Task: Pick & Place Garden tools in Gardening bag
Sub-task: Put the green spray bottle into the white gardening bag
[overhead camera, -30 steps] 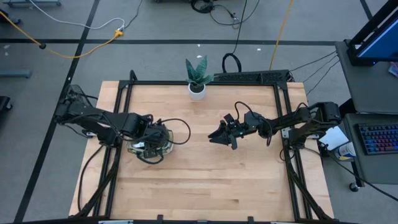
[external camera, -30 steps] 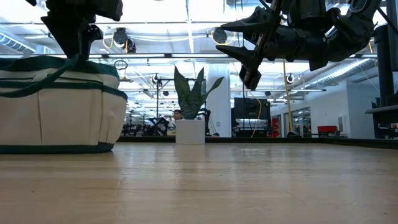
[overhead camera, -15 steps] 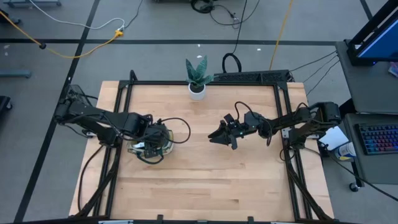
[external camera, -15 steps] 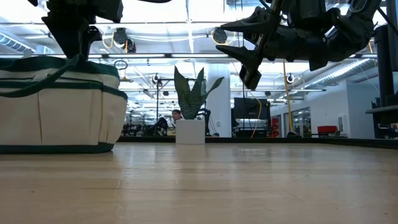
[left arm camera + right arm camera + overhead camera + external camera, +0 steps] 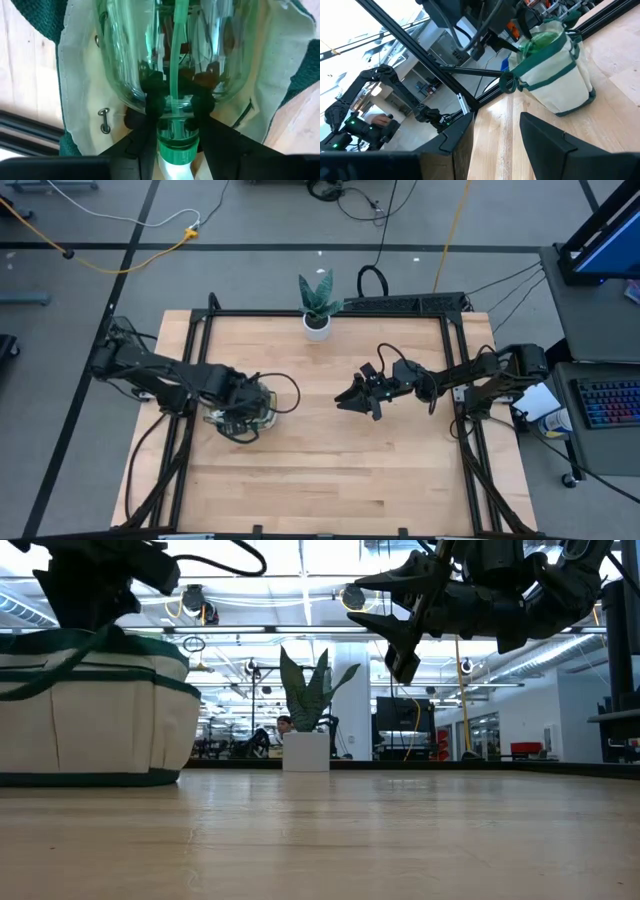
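The bag (image 5: 243, 407) stands on the left half of the counter (image 5: 330, 470), near the left frame rail; the near half of the counter and the middle strip between the arms lie open, with only the plant (image 5: 317, 303) at the far edge. In the low view the bag (image 5: 95, 710) sits flat on the boards at far left, the plant (image 5: 306, 715) behind centre. Against the frame one second earlier, the left arm has shifted slightly over the bag and the cable loop beside it has changed shape — the right arm is unchanged. The left hand (image 5: 173, 107) points down into the bag's mouth, its fingers (image 5: 152, 102) closed on the neck of a clear green-capped bottle (image 5: 172, 60) held inside the cream lining. The right hand (image 5: 356, 396) hovers above mid-counter, well apart from the bag, tilted toward it; its fingers (image 5: 547, 137) stand parted and hold nothing.
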You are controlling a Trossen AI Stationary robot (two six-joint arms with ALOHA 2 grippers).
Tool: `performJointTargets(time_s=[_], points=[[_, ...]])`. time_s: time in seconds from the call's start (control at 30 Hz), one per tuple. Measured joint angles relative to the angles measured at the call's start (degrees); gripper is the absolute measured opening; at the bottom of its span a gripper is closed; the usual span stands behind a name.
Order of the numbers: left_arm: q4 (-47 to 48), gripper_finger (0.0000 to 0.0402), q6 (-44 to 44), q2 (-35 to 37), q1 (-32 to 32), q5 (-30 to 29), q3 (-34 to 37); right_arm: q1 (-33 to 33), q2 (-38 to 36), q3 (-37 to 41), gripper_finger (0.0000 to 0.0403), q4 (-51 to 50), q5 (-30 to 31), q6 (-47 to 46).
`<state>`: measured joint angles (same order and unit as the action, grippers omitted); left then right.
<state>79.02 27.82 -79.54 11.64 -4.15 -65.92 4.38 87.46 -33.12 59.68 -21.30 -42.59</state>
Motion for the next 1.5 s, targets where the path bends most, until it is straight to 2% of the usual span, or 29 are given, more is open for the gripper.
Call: performJointTargets(time_s=[0.23,0.57,1.17,1.37,1.5], points=[[-0.7,0.0145,0.8,0.0,0.1,-0.8,0.1,0.0,0.0,0.0,0.0155,0.0,0.0,0.0],[-4.5,0.0145,-1.4,0.3,0.2,-0.6,5.8,0.0,0.0,0.0,0.0155,0.0,0.0,0.0],[-8.4,0.0146,-5.3,0.5,-0.2,-0.7,6.5,0.0,0.0,0.0,0.0155,0.0,0.0,0.0],[-13.8,0.018,-7.2,0.4,-0.2,-3.5,6.7,0.0,0.0,0.0,0.0155,0.1,0.0,0.0],[-18.8,0.021,-7.2,-0.4,-0.2,-2.3,7.1,0.0,0.0,0.0,0.0155,0.8,0.0,-0.1]])
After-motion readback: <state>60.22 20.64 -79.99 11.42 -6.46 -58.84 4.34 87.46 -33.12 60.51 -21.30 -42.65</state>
